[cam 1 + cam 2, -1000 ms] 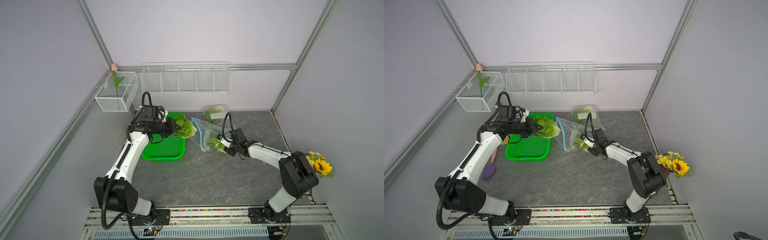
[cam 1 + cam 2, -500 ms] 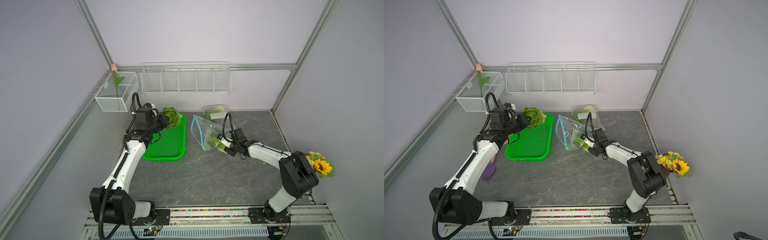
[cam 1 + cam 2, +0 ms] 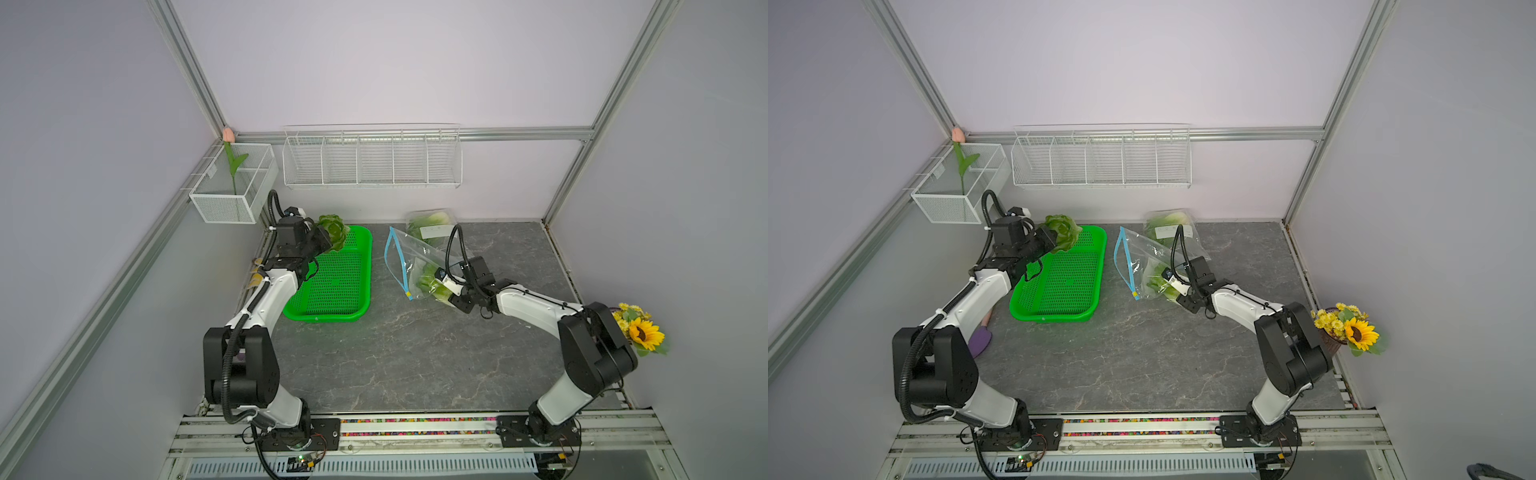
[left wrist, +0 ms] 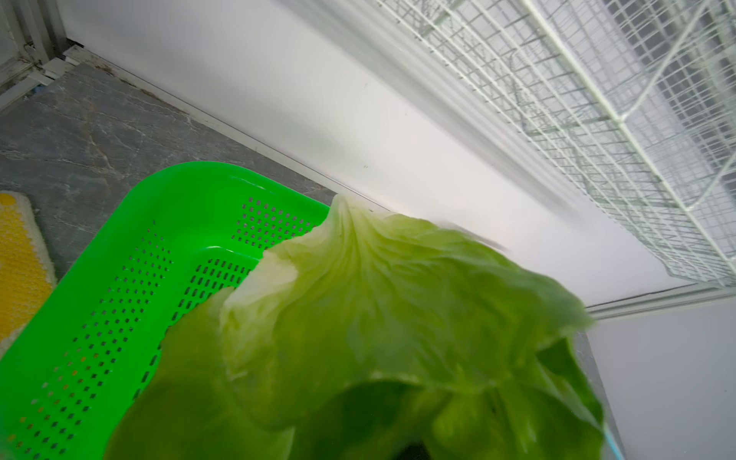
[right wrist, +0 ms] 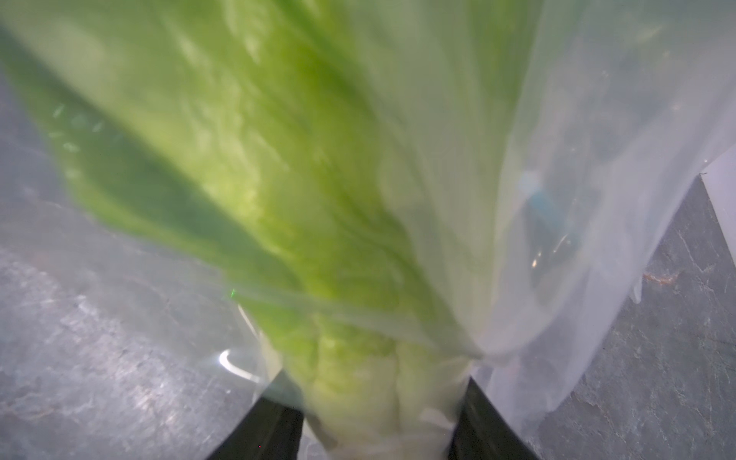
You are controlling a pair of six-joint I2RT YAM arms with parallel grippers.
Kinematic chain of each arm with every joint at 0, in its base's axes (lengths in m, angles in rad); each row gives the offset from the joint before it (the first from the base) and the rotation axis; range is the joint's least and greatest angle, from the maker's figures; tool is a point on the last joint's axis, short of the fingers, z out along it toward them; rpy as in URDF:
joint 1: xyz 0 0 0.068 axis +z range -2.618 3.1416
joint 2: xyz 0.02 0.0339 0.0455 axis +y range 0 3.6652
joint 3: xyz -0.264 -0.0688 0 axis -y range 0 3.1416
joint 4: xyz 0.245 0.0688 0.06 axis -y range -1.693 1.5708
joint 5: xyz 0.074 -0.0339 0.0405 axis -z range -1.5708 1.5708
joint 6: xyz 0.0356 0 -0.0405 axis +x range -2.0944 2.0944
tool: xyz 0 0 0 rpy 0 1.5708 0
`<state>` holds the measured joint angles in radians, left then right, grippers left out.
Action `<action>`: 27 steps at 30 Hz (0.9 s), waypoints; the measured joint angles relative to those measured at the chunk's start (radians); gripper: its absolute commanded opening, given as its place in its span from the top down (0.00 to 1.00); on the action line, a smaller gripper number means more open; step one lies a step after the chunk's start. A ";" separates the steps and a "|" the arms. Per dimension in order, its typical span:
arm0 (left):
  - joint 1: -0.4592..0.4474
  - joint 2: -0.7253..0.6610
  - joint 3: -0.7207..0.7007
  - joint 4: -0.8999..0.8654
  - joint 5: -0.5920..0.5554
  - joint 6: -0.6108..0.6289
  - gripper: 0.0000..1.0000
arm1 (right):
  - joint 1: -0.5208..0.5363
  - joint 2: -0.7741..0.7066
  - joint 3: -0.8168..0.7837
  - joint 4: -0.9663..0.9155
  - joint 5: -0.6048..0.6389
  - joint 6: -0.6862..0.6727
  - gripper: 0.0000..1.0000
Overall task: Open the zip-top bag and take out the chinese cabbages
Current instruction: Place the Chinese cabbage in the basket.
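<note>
In both top views my left gripper [image 3: 323,243] [image 3: 1047,243] is shut on one of the chinese cabbages [image 3: 335,229] [image 3: 1064,233], held in the air over the far end of the green basket [image 3: 332,307]. Its leaves [image 4: 378,318] fill the left wrist view and hide the jaws. The clear zip-top bag [image 3: 419,251] lies to the right, its blue-edged mouth [image 3: 394,262] gaping toward the basket. My right gripper [image 3: 448,291] [image 5: 374,430] clamps the bag's closed end. Its black fingers [image 5: 271,430] flank a cabbage base [image 5: 358,378] through the plastic.
A second sealed packet of greens [image 3: 430,222] lies by the back wall. A wire rack [image 3: 372,158] and a mesh box with a tulip [image 3: 235,187] hang on the walls. Sunflowers [image 3: 640,332] stand at the right edge, and a purple thing [image 3: 980,340] lies left of the basket.
My left gripper has carried the cabbage away from the bag's mouth, leftward and back, to above the basket's far end. The right gripper has stayed on the bag.
</note>
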<state>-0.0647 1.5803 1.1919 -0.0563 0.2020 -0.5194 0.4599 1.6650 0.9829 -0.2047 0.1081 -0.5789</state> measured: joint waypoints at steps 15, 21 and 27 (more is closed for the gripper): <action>0.045 0.213 0.001 0.014 -0.062 0.071 1.00 | 0.000 0.000 0.001 -0.012 0.000 0.003 0.44; 0.045 0.231 0.000 0.014 -0.113 0.087 0.54 | -0.001 0.000 0.001 -0.016 0.000 0.003 0.42; 0.045 0.183 -0.019 -0.048 -0.152 0.060 0.18 | -0.002 0.000 0.001 -0.021 0.000 0.003 0.41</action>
<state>-0.0196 1.7630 1.1732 -0.1047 0.0502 -0.4591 0.4583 1.6646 0.9836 -0.2253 0.1081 -0.5758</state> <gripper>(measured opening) 0.772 0.588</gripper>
